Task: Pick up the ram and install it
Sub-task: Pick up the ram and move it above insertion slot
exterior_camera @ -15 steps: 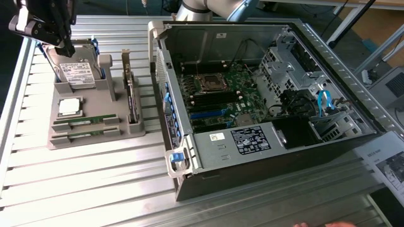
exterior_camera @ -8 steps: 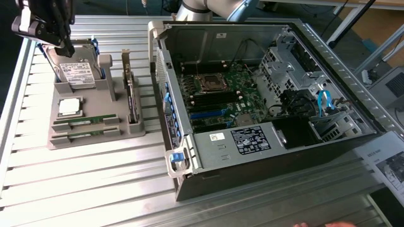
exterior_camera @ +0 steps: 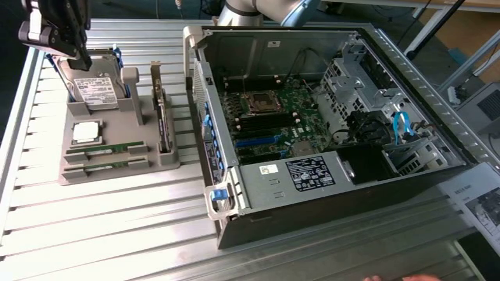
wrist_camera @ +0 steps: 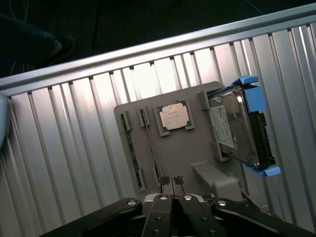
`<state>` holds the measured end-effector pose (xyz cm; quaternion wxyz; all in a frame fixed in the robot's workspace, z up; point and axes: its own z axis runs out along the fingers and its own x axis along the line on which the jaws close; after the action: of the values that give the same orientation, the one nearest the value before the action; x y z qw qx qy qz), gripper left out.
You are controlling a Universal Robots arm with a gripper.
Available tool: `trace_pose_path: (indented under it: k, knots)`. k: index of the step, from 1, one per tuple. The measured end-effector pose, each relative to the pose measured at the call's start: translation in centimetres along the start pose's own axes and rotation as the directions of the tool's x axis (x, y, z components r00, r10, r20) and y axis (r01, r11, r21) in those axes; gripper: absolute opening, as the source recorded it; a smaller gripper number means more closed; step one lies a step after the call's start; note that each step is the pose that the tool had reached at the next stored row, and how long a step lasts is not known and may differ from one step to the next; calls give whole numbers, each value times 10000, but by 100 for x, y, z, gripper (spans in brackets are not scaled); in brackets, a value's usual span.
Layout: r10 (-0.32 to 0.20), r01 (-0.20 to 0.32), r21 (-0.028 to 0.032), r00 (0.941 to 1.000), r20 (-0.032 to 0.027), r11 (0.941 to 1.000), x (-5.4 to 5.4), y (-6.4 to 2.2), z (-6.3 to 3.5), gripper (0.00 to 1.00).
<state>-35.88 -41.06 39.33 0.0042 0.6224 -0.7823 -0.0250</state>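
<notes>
Two ram sticks, thin green boards, lie in slots at the near end of a grey holder [exterior_camera: 117,178]: one ram stick [exterior_camera: 105,151] and a second [exterior_camera: 102,168] beside it. The wrist view shows them edge-on as the first stick [wrist_camera: 133,158] and the second [wrist_camera: 152,153]. My gripper [exterior_camera: 76,57] hangs at the exterior view's top left, high above the holder, in front of the hard drive [exterior_camera: 95,88] and near the ram. Its fingers [wrist_camera: 164,180] sit together, shut with nothing between them; my gripper [wrist_camera: 172,181] points down at the holder.
A silver processor chip [exterior_camera: 86,132] and an upright expansion card [exterior_camera: 163,117] share the holder. The open computer case [exterior_camera: 258,181] lies to the exterior view's right with its motherboard [exterior_camera: 266,126] exposed. A hand [exterior_camera: 399,277] shows at the near edge. The slatted table's rail [wrist_camera: 148,49] runs behind the holder.
</notes>
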Motion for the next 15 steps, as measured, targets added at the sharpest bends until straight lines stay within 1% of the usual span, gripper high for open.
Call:
trace_pose_path:
  k: [5, 15]
  knots:
    - [-402, 402, -10, 9992, -18, 9992, 0, 0, 0, 10]
    - [-428, 428, -8, 9991, -27, 9991, 0, 0, 2, 10]
